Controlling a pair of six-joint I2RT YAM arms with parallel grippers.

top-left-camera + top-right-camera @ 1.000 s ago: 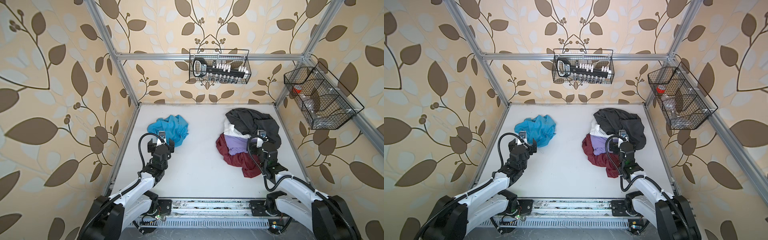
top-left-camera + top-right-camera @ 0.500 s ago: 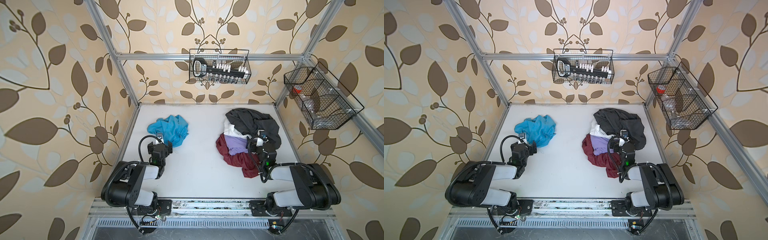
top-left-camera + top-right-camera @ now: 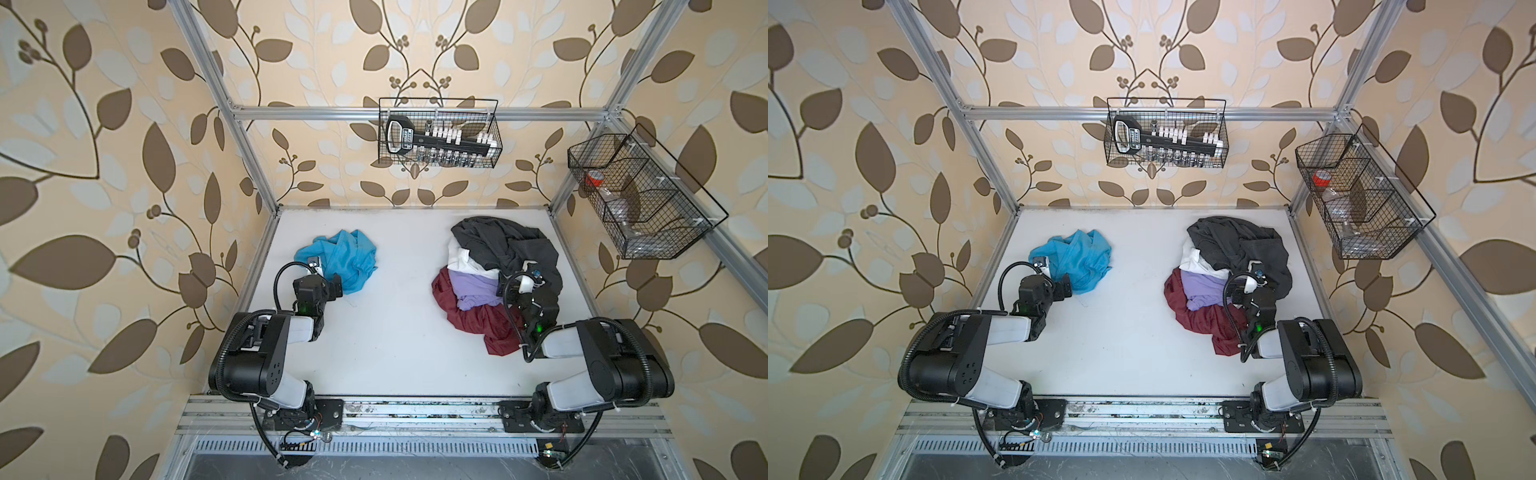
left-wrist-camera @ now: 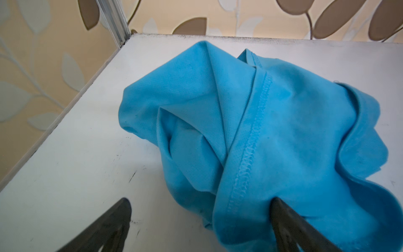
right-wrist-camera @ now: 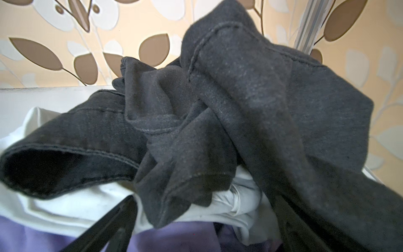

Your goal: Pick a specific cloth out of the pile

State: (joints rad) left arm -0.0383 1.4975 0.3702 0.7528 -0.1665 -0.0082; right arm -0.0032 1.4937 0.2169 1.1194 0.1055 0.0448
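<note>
The cloth (image 3: 345, 259) (image 3: 1079, 257) is a crumpled turquoise garment lying alone on the white table, at the back left. My left gripper (image 3: 332, 287) (image 3: 1064, 291) is low at its near edge. In the left wrist view that gripper (image 4: 200, 218) is open, and a hemmed fold of the cloth (image 4: 261, 131) lies between the jaws against one finger (image 4: 283, 218). The pile (image 3: 494, 282) (image 3: 1233, 249) of dark grey, white, lavender and maroon garments is on the right. My right gripper (image 3: 528, 291) (image 3: 1252, 293) (image 5: 205, 218) is open and rests low against the pile (image 5: 239, 109).
A wire basket (image 3: 438, 133) with a tool set hangs on the back wall. Another wire basket (image 3: 636, 199) juts from the right wall. Aluminium posts stand at the table's back corners. Bare table (image 3: 399, 324) lies between cloth and pile.
Both arms have folded down, and their big links now lie back toward the front rail. The grippers are nearly where they were, by the cloth and at the pile.
</note>
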